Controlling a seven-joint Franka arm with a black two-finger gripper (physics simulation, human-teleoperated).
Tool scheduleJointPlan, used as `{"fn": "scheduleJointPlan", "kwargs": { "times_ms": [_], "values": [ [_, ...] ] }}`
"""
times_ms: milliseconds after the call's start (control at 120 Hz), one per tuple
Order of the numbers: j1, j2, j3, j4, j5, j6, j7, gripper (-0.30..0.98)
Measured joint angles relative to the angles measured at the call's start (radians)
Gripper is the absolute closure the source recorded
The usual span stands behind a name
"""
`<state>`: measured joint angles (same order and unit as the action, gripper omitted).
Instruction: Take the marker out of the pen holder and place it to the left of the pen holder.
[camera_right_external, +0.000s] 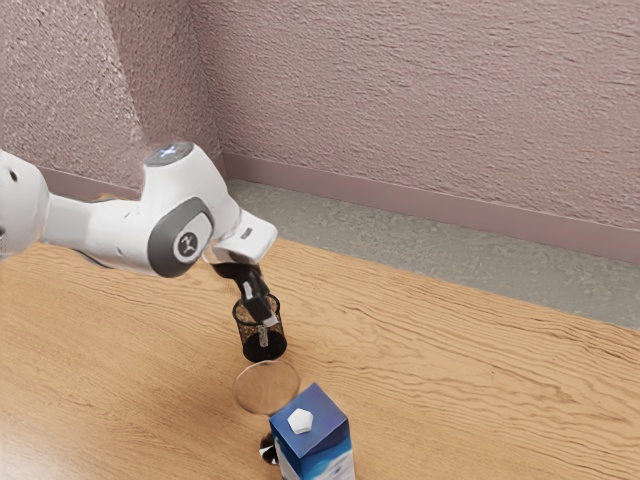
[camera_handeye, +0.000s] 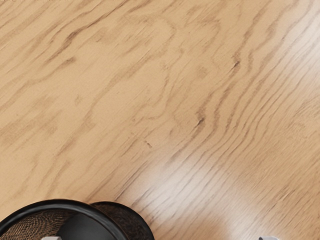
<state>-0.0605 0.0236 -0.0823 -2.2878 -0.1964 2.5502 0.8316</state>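
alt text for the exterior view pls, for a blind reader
A white robot arm reaches from the exterior view's left over a wooden table, its open black gripper at a black mesh pen holder. Nearer the camera stand a clear glass and a blue carton.

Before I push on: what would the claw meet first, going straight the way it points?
Most likely the holder: the claw points down at its mouth. Whether it would catch the rim or drop inside, I can't tell; the depth there is unclear.
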Motion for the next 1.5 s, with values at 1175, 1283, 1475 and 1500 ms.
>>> {"fn": "scheduleJointPlan", "kwargs": {
  "times_ms": [1175,1283,1475,1500],
  "values": [
    [0.058,-0.079,-0.002,0.018,-0.020,-0.014,0.196,0.74],
    [0.073,-0.210,-0.001,0.003,-0.018,-0.070,0.194,0.75],
    [0.175,-0.115,0.015,0.155,-0.016,-0.162,0.182,0.75],
    [0.188,-0.056,0.017,0.205,-0.017,-0.168,0.180,0.75]
  ]
}}
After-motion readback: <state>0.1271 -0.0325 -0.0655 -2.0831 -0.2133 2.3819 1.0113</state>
